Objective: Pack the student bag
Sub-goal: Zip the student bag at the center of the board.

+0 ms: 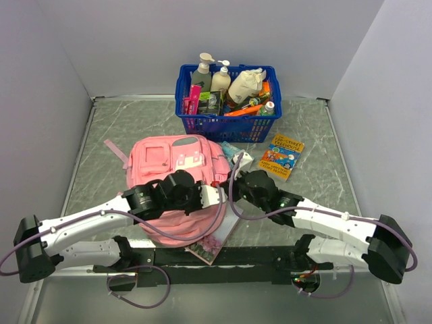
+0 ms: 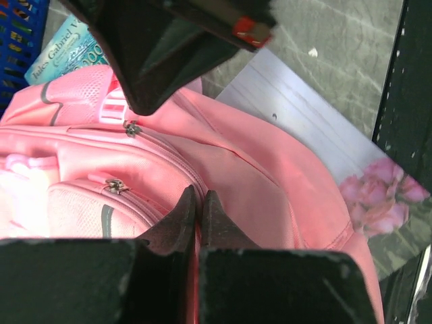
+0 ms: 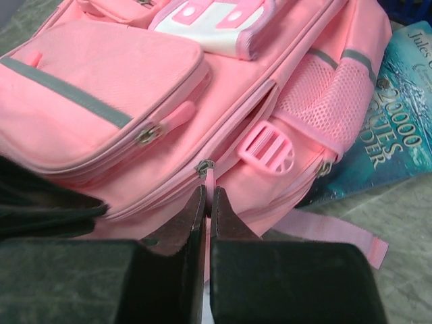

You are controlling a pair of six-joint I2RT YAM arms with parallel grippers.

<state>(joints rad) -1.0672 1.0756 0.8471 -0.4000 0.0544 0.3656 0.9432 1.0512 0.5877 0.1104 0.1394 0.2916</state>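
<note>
Nearby, blue basket (image 1: 223,127), storybook (image 1: 282,156) beside student bag (image 1: 165,158).

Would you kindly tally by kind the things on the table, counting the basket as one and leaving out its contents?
Backpacks: 1, the pink student bag
Baskets: 1, the blue basket
Books: 3, the yellow book, the teal book and the rose-covered book partly under the bag
Total: 5
</note>
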